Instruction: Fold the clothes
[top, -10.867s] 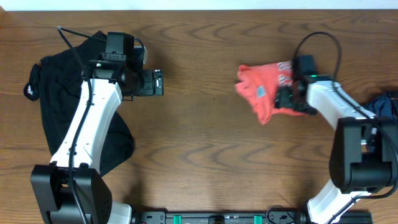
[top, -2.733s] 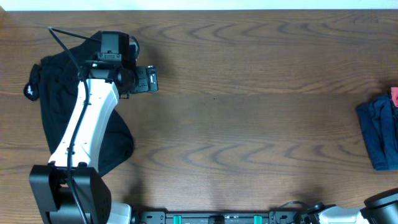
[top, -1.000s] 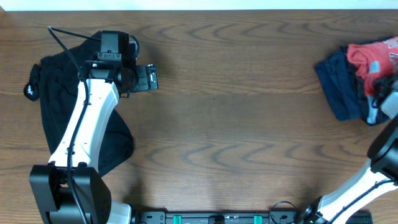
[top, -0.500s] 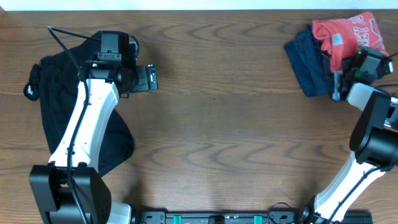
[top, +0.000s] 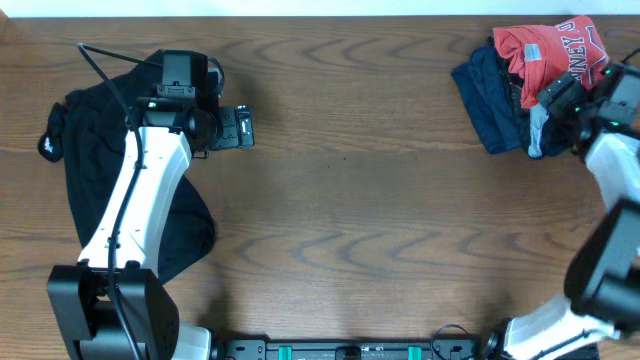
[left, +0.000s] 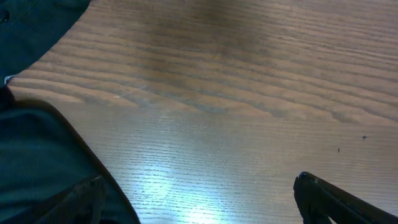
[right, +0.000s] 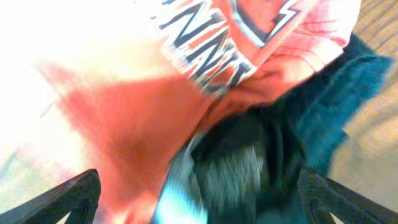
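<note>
Our right jaws have just sprung wide, releasing the red T-shirt (top: 548, 48) and blue garments (top: 487, 95) at the surface's (top: 380, 200) two o'clock corner. Left jaws hang open beside the black shirt (top: 85, 150) at nine o'clock. We judge that the folding is yet to start.

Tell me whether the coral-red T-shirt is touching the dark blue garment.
Touching. The overhead view shows the coral-red T-shirt lying partly over the dark blue garment, with no bare table between them.

Brown wooden table (top: 380, 220); black shirt (top: 85, 140) on its left; dark blue garments (top: 487, 100) at far-right corner
</note>
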